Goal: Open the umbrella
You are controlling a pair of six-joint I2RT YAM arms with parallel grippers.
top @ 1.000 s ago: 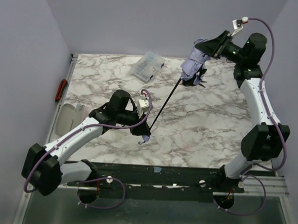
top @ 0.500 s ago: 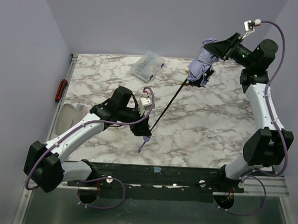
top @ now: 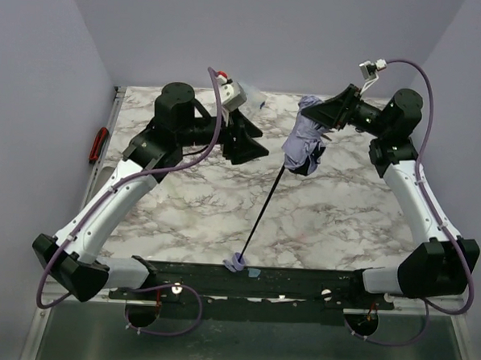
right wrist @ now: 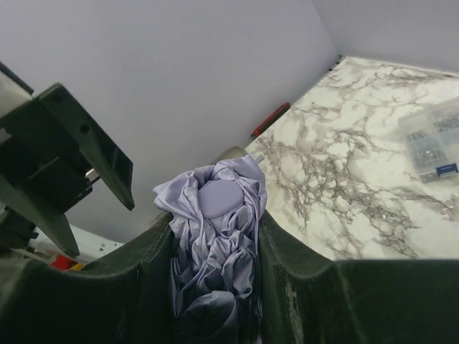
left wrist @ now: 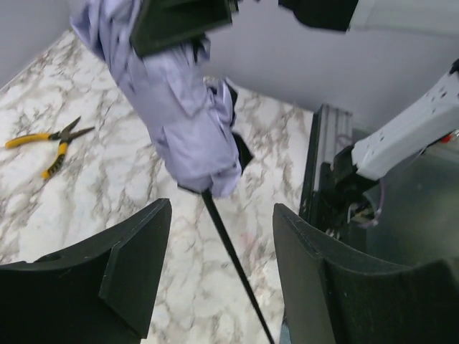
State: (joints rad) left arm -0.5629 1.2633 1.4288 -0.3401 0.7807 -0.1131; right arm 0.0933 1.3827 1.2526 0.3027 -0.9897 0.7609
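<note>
Below right claw (top: pixel 315 119), clamped on limp, light, slippery umbrella (top: pixel 301 147) fabric: stiff thin shaft (top: pixel 266 207), likely the surer hold for left claw (top: pixel 257 142), spread and empty alongside.

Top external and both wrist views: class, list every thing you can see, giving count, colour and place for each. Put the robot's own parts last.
Umbrella: one, pale lavender with a thin black shaft, folded, held up by its fabric end, handle low by the table's near edge.
Plastic box: one, clear, on the table.
Pliers: one pair, yellow handles, lying on the table apart from the umbrella.
Red tool: one, red and black, at the table's left edge.
Table: one, white marble with grey veins.
Left fingers: two, black, open, holding nothing.
Right fingers: two, black, shut on the umbrella's fabric.
</note>
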